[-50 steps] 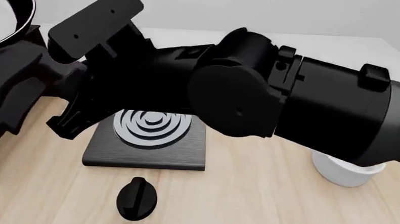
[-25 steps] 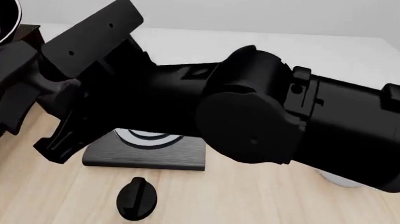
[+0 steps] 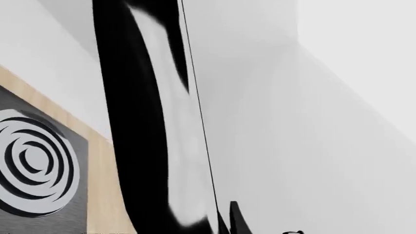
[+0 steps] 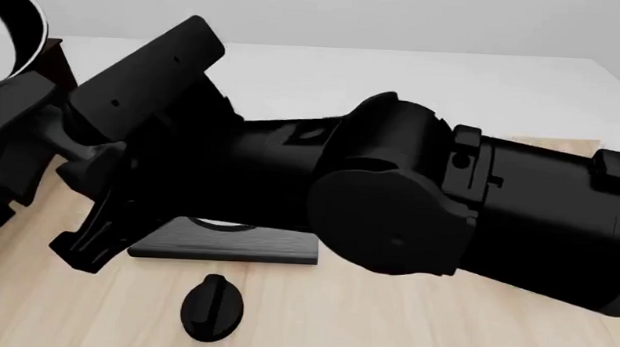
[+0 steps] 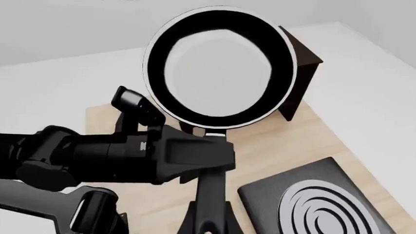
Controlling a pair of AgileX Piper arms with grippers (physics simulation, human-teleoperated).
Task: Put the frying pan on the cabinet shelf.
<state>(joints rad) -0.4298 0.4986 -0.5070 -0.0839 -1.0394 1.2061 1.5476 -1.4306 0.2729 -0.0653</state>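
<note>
Pan [image 5: 217, 73]: I hold it aloft by handle, left pincer [image 5: 195, 158] clamped on it, above cabinet [image 5: 300, 78] corner. Right pincer [image 4: 88, 234]: state I cannot tell. Stove plate [image 5: 312, 204], knob [image 4: 212, 306] on table [image 4: 387, 326].

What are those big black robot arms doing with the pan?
The left gripper is shut on the frying pan, holding it by its handle up in the air. The pan hangs in front of the dark brown cabinet but is not on its shelf yet. The right arm reaches across the table over the black stove plate; its own gripper cannot be seen. A black knob lies on the table in front of the stove plate.
</note>
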